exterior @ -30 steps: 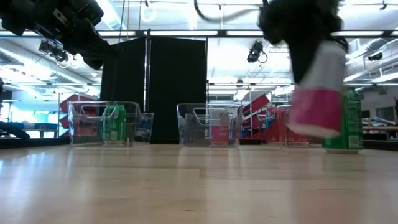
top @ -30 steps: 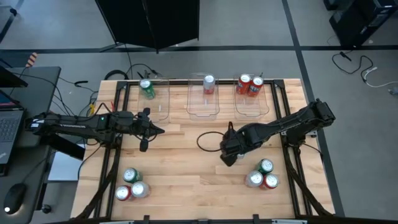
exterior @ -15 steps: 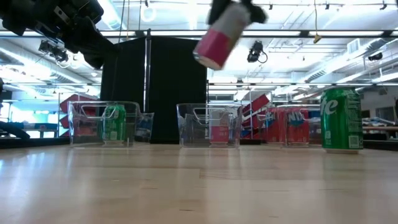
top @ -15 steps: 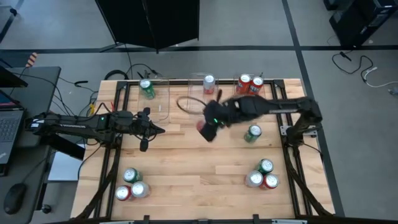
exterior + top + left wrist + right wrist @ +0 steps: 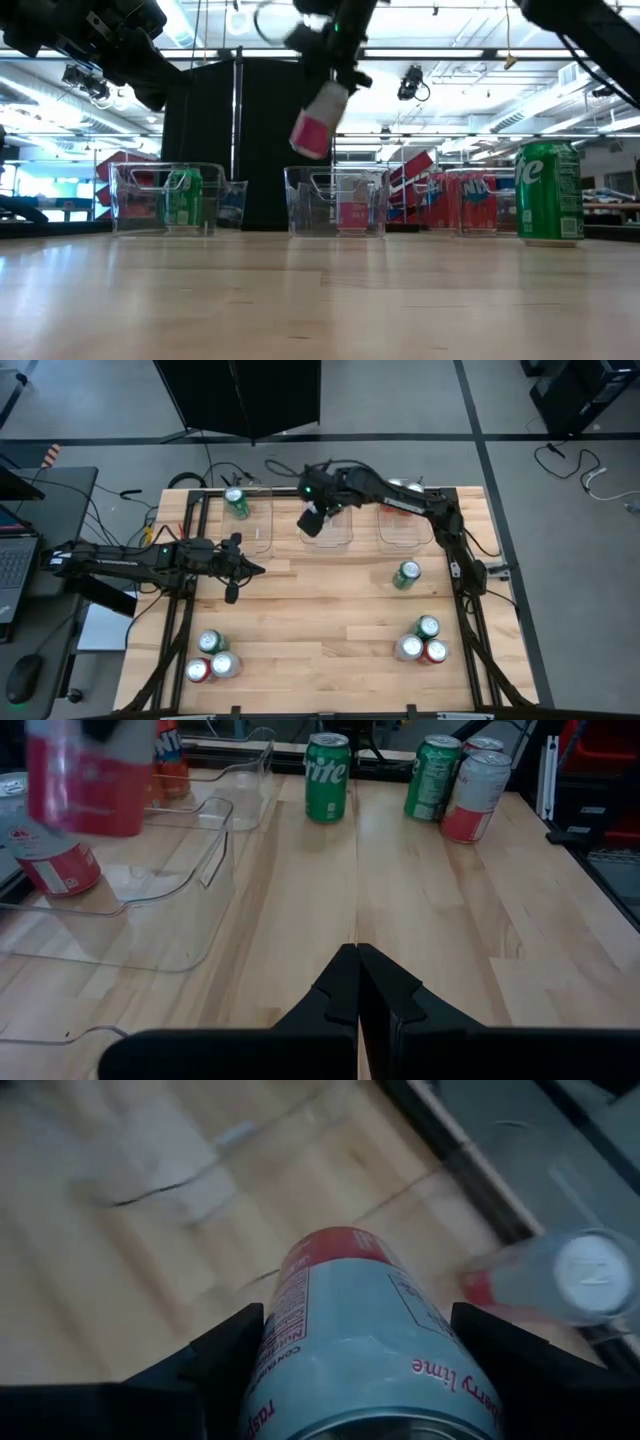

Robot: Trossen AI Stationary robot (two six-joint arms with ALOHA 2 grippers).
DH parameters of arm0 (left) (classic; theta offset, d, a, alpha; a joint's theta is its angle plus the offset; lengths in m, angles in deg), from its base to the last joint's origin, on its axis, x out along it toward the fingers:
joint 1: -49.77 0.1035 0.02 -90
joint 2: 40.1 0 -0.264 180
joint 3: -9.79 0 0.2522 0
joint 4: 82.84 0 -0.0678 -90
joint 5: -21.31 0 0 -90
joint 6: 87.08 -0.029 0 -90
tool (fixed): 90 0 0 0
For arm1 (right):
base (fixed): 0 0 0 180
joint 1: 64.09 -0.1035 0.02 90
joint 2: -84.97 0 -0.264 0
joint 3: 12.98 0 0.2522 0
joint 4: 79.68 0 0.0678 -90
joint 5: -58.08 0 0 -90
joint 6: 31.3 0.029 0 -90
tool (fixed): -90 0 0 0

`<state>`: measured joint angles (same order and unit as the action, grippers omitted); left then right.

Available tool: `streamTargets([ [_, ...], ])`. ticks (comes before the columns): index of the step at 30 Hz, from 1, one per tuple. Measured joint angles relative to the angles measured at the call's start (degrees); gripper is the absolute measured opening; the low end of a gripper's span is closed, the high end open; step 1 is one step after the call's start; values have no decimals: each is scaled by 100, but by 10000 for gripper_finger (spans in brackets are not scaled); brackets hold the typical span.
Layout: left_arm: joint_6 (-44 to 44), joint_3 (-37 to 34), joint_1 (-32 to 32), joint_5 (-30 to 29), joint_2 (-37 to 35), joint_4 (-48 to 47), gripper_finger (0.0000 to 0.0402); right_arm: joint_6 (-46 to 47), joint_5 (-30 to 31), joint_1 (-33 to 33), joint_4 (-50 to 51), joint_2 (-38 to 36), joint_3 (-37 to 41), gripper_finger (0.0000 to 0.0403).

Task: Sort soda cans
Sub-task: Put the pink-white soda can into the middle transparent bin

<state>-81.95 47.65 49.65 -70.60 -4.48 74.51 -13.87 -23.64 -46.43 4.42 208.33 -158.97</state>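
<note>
My right gripper (image 5: 313, 520) is up over the near-left part of the middle clear bin (image 5: 333, 538), shut on a silver-white can with a pink-red end (image 5: 315, 120). Another silver-white can (image 5: 570, 1275) stands on its base in that bin. The left bin holds an upright green can (image 5: 237, 502). The right bin's red cans (image 5: 455, 200) are partly hidden by the arm in the high view. My left gripper (image 5: 236, 566) waits shut above the table's left side, touching nothing. My right gripper pinches the silver-white can by its side wall (image 5: 300, 1330), one finger (image 5: 220, 1365) on each side, toward the can's top end. The fingers come from above, slanting down. The can is lifted clear and tilted, its pink-red end (image 5: 308, 138) lowest, above the middle bin.
A lone green can (image 5: 406, 574) stands right of centre. Three cans (image 5: 420, 643) cluster near the table's near-right corner and three more (image 5: 212, 657) near the near-left corner. Bare wood (image 5: 310, 620) spreads between them.
My right gripper has carried the silver-white can from the table's near-right part up and toward the far edge, swinging leftward until it hangs over the middle bin. The can has stayed lifted and tilted. The lone green can, hidden under the arm before, now shows.
</note>
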Motion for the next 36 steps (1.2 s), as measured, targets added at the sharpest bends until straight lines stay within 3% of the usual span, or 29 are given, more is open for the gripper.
streamTargets([
  [7,-14,0,0,0,0,-4,2,-457,128,449,-392,332,-9,280],
  [13,6,0,0,0,31,-72,2,-536,115,657,258,585,-2,280],
  [36,3,0,-1,0,166,-130,2,-351,664,795,813,1446,13,280],
])
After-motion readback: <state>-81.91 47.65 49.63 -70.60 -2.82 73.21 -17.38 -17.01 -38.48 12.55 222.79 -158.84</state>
